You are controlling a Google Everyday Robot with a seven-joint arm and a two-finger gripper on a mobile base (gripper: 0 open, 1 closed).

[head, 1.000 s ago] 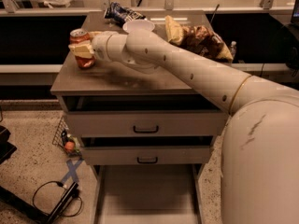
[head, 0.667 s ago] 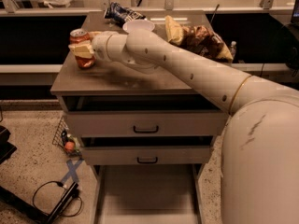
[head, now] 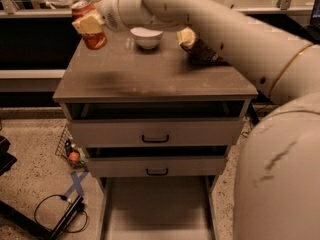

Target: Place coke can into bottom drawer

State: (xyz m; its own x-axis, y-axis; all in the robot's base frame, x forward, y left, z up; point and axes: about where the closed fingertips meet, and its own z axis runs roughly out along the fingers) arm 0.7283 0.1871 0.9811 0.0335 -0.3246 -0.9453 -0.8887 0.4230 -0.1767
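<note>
The red coke can with a silver top hangs in the air above the far left corner of the cabinet top. My gripper is shut on the coke can, its cream fingers clamped across the can's upper half. My arm reaches in from the right across the top. The bottom drawer stands pulled out at the lower middle, a wide shallow tray with a bare floor.
A white bowl and a brown snack bag lie at the back of the cabinet top. Two upper drawers with black handles sit slightly ajar. A basket, cables and blue tape lie on the floor at left.
The can has been lifted off the cabinet top and now hangs above its far left corner. The view has not shifted, and the white bowl still shows.
</note>
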